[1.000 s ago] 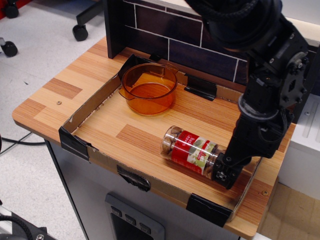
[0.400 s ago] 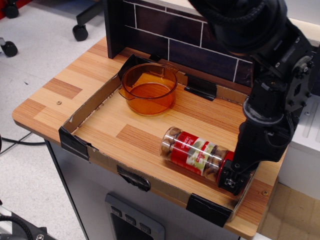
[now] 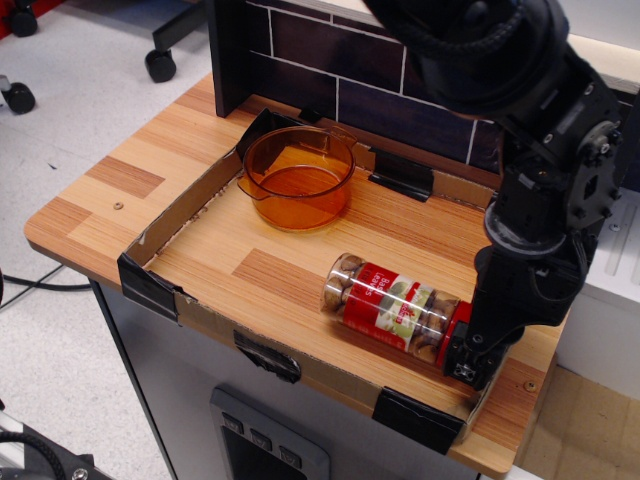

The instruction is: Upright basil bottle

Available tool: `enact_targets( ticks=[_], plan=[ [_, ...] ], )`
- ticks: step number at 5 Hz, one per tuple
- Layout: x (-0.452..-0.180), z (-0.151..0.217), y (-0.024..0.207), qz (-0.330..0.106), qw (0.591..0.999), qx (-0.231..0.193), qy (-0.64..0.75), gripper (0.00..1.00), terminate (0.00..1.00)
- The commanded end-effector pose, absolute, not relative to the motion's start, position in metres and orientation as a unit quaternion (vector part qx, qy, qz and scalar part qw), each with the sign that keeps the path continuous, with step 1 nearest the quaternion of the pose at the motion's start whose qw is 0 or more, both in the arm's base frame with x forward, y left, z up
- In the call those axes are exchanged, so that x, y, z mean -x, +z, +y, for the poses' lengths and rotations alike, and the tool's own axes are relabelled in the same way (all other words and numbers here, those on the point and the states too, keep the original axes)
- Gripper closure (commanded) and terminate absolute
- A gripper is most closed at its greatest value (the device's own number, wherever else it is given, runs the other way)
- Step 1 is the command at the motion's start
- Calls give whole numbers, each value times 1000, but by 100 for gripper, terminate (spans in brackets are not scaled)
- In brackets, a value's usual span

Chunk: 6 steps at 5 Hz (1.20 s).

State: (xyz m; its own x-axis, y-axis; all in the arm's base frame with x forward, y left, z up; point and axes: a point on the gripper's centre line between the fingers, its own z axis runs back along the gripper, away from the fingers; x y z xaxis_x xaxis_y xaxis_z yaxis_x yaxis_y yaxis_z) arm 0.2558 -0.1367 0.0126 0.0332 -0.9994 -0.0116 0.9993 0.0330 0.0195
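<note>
- I am looking down at the wooden surface [image 3: 120, 190], which has a low cardboard wall [image 3: 170, 215] around the middle part.
- The basil bottle [image 3: 395, 310] is lying on its side inside that wall, close to the front edge.
- My jaws [image 3: 468, 358] are sitting right at the bottle's red cap [image 3: 457, 322] end, low by the surface.
- The cap is touching the jaws or is just between them. I cannot tell if they are squeezing it or loose, because the black arm is hiding them.
- The bottle's see-through bottom is pointing away from the jaws, to their left in the picture.
- The orange bowl [image 3: 298, 177] is standing well apart from the jaws, far back and to the left.
</note>
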Motion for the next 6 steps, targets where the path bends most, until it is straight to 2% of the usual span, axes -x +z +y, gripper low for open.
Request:
enact_targets(
  ticks=[1,3,4,6],
  plan=[
    [-256,-110,47,-39,717,-6,-696,100,0],
    [-259,-96,97,-94,718,42,-688,100,0],
    [-258,-88,111,-121,713,73,-687,100,0],
    [-258,-73,113,-187,699,92,-684,100,0]
  ],
)
